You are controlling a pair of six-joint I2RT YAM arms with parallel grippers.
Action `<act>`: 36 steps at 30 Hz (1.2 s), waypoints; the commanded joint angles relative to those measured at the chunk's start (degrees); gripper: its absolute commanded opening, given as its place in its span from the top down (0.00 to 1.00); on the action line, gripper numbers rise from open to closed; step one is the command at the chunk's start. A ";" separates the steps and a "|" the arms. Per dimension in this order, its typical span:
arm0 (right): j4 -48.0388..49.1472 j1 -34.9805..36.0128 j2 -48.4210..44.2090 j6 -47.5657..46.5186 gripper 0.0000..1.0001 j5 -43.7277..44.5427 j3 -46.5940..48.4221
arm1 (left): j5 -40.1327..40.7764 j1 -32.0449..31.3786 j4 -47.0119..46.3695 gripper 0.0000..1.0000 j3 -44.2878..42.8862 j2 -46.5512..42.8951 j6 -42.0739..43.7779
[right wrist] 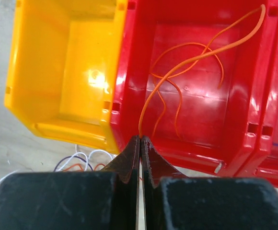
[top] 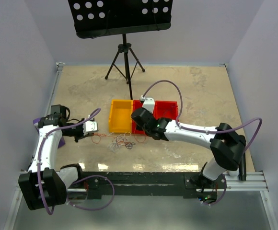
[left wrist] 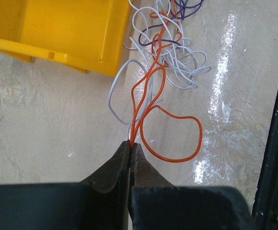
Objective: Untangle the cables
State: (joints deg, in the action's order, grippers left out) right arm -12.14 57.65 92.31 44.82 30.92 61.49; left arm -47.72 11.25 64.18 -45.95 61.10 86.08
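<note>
Thin, light and slightly springy: stiff enough to hold an open loop, but no good for pushing, only for pulling. Cables (top: pixel 122 141) heaped in a loose snarl on the table (left wrist: pixel 43 124), just near of the yellow bin (right wrist: pixel 57 129), with white, purple and orange runs crossing over one another.

Left gripper (left wrist: pixel 131 146) clamped tight on an orange loop (left wrist: pixel 200 136) at the left of the snarl, seemingly pinching two or three runs at once (hard to count at the tips), the rest trailing right into the heap. Right gripper (right wrist: pixel 140 140) pinched shut over the near rim of the red bin (right wrist: pixel 129 72), apparently on the end of an orange strand (right wrist: pixel 151 96), its free length lying inside that bin beside a few more orange ones.

Probably slick in the insulation and round in section: easy to lose from flat pads unless caught squarely, close to the tips. Best taken near a free end or on an outlying loop, away from the crossings. Avoid grabbing mid-heap: likely to lift the lot. Slow, low pulls advised, to keep from tightening a knot at a snag. Little risk of breakage, more of dragging the whole snarl along.
</note>
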 commanded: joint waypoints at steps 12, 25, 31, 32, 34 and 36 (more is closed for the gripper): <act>-0.43 -8.67 2.59 -1.48 1.00 -9.19 5.73 | -2.81 0.36 1.03 1.00 -0.89 -0.98 0.67; -1.57 -15.72 17.11 -7.64 1.00 -17.55 15.94 | -2.37 0.27 0.24 1.00 -0.54 -1.07 0.40; -0.69 -16.34 19.48 -8.96 1.00 -14.93 16.11 | -2.29 0.27 -0.11 1.00 -0.28 -0.72 0.40; -1.13 -16.34 19.92 -9.31 1.00 -13.96 16.63 | -2.29 0.36 -0.11 1.00 -0.28 -0.63 0.40; -1.65 -16.34 20.45 -9.57 1.00 -12.82 17.43 | -2.29 0.36 -0.11 1.00 -0.28 -0.54 0.40; -1.66 -16.34 20.63 -9.92 1.00 -12.46 17.52 | -2.29 0.36 -0.20 1.00 -0.10 -0.54 0.31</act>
State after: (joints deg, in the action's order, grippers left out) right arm -13.67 41.56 113.23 36.80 15.99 75.99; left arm -47.75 11.25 64.20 -45.95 60.73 86.06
